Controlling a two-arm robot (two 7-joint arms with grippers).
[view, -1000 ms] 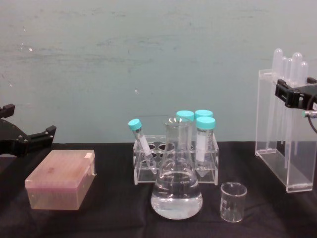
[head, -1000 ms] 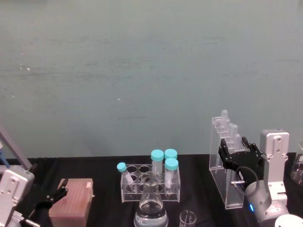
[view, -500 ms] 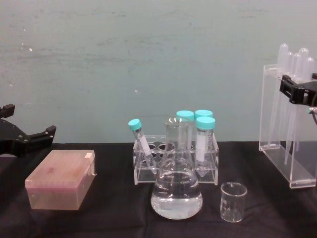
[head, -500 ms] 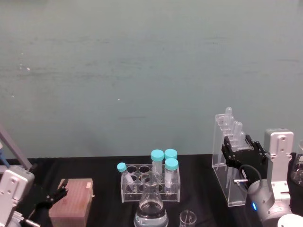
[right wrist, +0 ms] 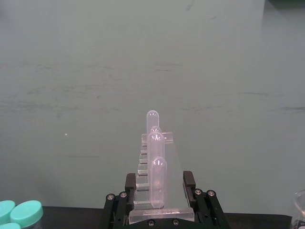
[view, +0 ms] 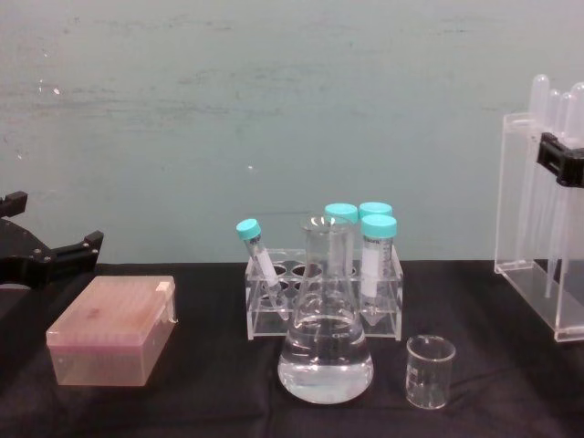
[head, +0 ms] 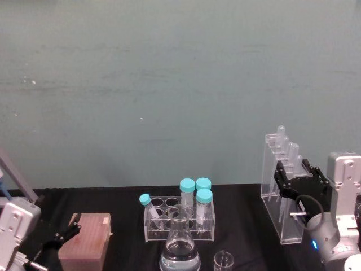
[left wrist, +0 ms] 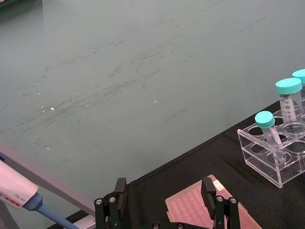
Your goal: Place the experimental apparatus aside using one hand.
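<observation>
The tall clear acrylic rack with long test tubes stands upright at the far right, and my right gripper is shut on its upper part. In the chest view the rack reaches the right edge with the right gripper on it. In the right wrist view black fingers clamp both sides of the rack. The conical flask holding clear liquid and the small beaker sit at the front centre. My left gripper hovers open at the far left.
A pink tip box lies at the left, under the left gripper. A low rack of teal-capped tubes stands behind the flask. More glassware shows at the far right edge. A pipette lies beside the left arm.
My right gripper has carried the tall rack steadily to the right, away from the centre. The flask, beaker, tip box and left arm have not moved.
</observation>
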